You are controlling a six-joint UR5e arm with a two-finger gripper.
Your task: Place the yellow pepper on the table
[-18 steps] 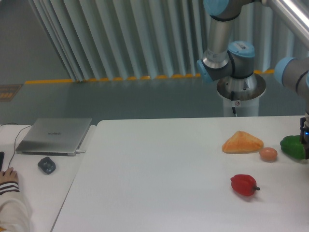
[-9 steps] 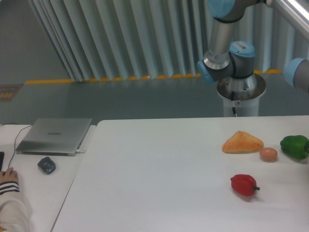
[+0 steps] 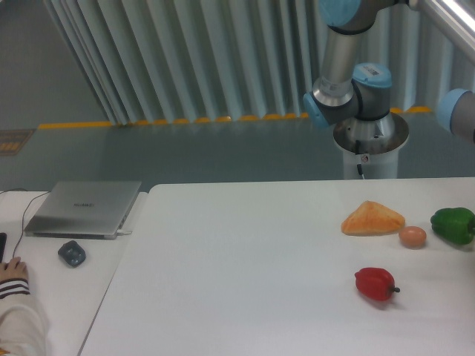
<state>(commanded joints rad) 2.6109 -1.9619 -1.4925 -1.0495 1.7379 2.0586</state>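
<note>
The yellow pepper is out of view. The white table [image 3: 245, 252] fills the lower middle and right of the camera view. Only the arm's base and upper links [image 3: 349, 89] show at the top right, with one more joint [image 3: 460, 115] at the right edge. The gripper itself lies beyond the right edge of the frame.
On the table's right side lie a red pepper [image 3: 376, 283], a green pepper [image 3: 453, 225], a brown egg [image 3: 413, 236] and a wedge of bread [image 3: 372, 219]. The adjoining desk at the left carries a silver laptop [image 3: 83, 208], a dark mouse [image 3: 72, 254] and a person's hand [image 3: 12, 273].
Two seconds ago the gripper's tip stood over the green pepper at the right edge. It has since left the frame, and the green pepper lies uncovered.
</note>
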